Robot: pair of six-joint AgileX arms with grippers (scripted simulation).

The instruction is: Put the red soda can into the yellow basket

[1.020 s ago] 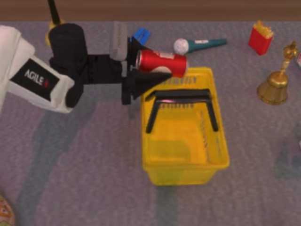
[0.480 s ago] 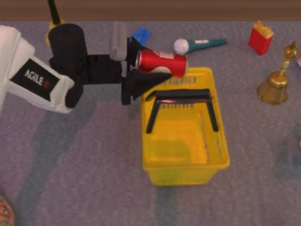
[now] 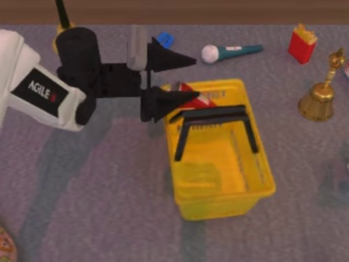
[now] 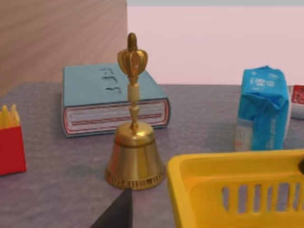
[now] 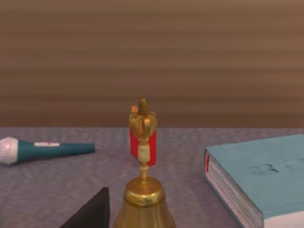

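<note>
The left hand (image 3: pixel 188 79) is open wide and holds nothing. It hangs over the back left corner of the yellow basket (image 3: pixel 248 180), near the back edge of the table (image 3: pixel 98 207). The red soda can (image 3: pixel 193 94) lies on its side inside the basket, at the back end, partly under the lower black finger (image 3: pixel 169 100). The two black handles (image 3: pixel 215 117) stand up across the basket. The right hand does not show from above.
</note>
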